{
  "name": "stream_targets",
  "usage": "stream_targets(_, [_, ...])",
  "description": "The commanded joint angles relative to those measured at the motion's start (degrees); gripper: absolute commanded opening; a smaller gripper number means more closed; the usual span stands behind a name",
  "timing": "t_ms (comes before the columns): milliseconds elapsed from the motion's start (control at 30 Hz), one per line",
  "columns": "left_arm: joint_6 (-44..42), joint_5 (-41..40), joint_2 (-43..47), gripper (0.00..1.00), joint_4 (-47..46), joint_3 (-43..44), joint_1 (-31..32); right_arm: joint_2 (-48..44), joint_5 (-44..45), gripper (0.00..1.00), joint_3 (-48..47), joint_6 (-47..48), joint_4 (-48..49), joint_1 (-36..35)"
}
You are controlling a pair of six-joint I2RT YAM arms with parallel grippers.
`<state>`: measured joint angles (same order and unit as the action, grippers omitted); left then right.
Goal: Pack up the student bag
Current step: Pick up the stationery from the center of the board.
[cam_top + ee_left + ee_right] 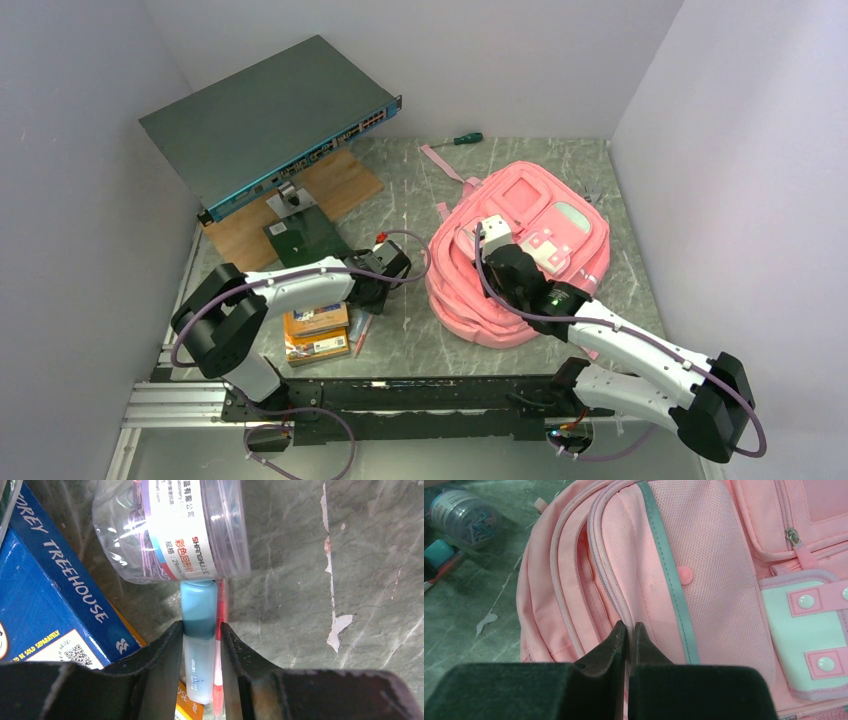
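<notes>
The left pincer [201, 626] is closing on a blue highlighter [199, 605] with a thin red pen [218, 675] alongside it, both lying flat on the grey marbled desk [400, 340]. The highlighter's cap touches a clear jar of paper clips [170, 527] lying on its side. A blue box [45, 595] sits just left of the fingers, so that side is tight, while bare desk opens out to the right. The right pincer [630, 625] is pressed nearly shut on a raised seam of the student bag [520, 250], beside the mesh pocket with its grey stripe. The bag lies face up on the right half of the desk, close to the right wall. It is soft pink with several zipped pockets, one pale panel with snap tabs, and a strap [440, 160] trailing toward the back. Walls close in the left, back and right. A strip of free desk runs between the bag and the stack of boxes [317, 333]. I count one bag, one jar, one highlighter, one pen, one green-handled screwdriver [465, 138] at the back, and one grey network switch [270, 125] propped over a wooden board [330, 190].
</notes>
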<state>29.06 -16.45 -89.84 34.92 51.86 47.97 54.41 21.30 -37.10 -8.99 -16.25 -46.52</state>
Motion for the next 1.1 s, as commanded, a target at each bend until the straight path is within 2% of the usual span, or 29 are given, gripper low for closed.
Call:
stream_targets(0, [-1.1,1.3,-2.2,0.35,-1.2,0.3,-0.2,0.1,0.1,0.0,-1.2,0.0,2.8,0.3])
stream_targets(133, [-1.3,2.1,-2.2,0.35,-1.3,0.2,-0.2,0.7,-0.1,0.0,-1.2,0.0,3.2,0.3])
stream_targets(367, [-0.7,5.8,-1.2,0.24,-1.3,0.9,0.5,1.0,-0.2,0.0,-1.1,0.0,3.2,0.3])
stream_targets(600, [0.9,8.7,-0.6,0.24,-2.3,1.4,2.3,1.3,-0.5,0.0,-1.4,-0.1,3.3,0.3])
stream_targets(833, [1.4,6.9,-1.1,0.29,-1.4,2.1,2.6,0.9,-1.2,0.0,-1.5,-0.3,3.0,0.2])
stream_targets(1067, [1.3,6.7,-2.7,0.42,-2.5,0.7,2.7,0.0,-1.4,0.0,-1.1,-0.7,2.9,0.2])
